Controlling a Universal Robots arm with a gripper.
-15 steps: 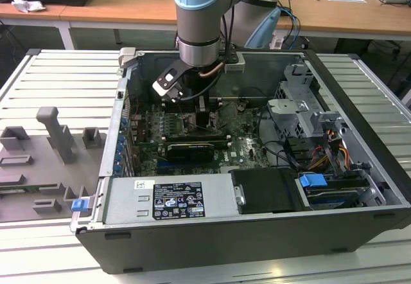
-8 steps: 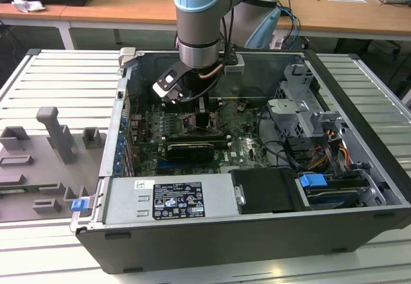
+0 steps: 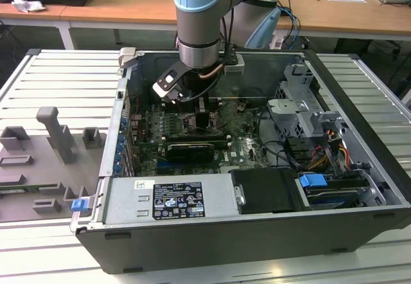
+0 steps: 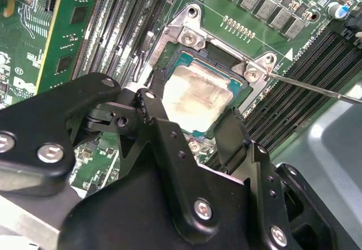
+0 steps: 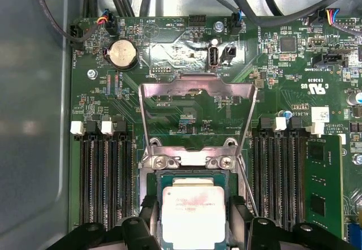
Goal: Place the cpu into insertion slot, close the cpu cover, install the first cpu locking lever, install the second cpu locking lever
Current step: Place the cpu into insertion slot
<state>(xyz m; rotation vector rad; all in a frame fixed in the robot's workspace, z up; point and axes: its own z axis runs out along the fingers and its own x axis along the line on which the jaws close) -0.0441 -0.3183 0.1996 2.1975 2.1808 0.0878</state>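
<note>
From my station I see the pale blue and grey robot arm (image 3: 199, 33) reaching down into the open dark grey computer case (image 3: 225, 248), over the green circuit board (image 5: 169, 41) on its floor.

In the second wrist view the black gripper (image 4: 189, 111) straddles the cpu (image 4: 198, 94), a small flat square chip with a silvery-beige metal top. The chip lies flat inside the insertion slot (image 5: 192, 160), the square dark socket with a metal rim that sits mid-board between two banks of long black memory slots (image 5: 104, 176). The gripper sits right at two opposite edges of the chip, but it is open, not clenched on the chip.

The cpu cover (image 5: 198, 85), a thin silvery metal frame with a square cut-out, stands swung open from its hinge at the slot's edge, on the side nearer the round silver coin battery (image 5: 123, 54). A thin silvery wire locking lever (image 4: 317, 89) juts out unlatched from one corner of the slot.
</note>
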